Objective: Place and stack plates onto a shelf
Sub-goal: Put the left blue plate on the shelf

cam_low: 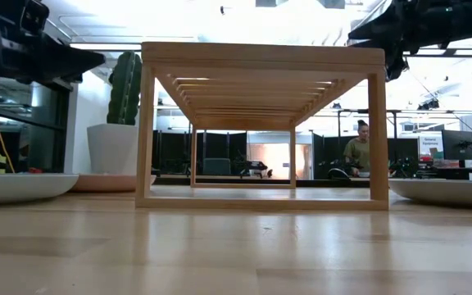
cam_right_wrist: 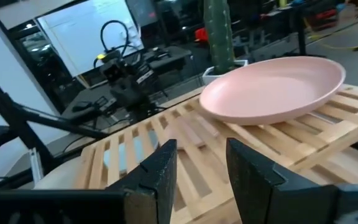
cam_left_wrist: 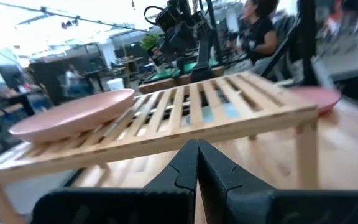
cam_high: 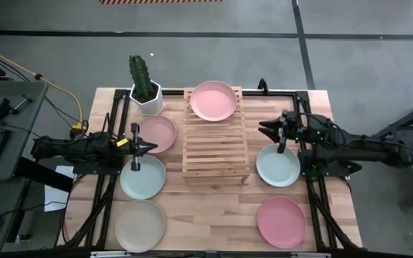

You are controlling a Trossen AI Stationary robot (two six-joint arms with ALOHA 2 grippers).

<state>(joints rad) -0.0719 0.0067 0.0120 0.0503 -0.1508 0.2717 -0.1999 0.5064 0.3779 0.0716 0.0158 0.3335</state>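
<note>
A pink plate [cam_high: 214, 100] lies on the far end of the light-wood shelf [cam_high: 214, 143]; it also shows in the right wrist view [cam_right_wrist: 272, 90] and the left wrist view [cam_left_wrist: 73, 115]. On the table lie a pink plate [cam_high: 157, 133], a mint plate [cam_high: 143, 176] and a beige plate [cam_high: 140, 225] left of the shelf, and a mint plate [cam_high: 278, 165] and a pink plate [cam_high: 281, 221] right of it. My left gripper [cam_high: 151, 147] is shut and empty, above the table left of the shelf. My right gripper [cam_high: 264, 130] is open and empty, right of the shelf.
A white pot with a cactus [cam_high: 145, 92] stands at the far left of the shelf. A black frame [cam_high: 292, 93] runs along the table's edges. A person [cam_low: 356, 154] sits in the room beyond the table.
</note>
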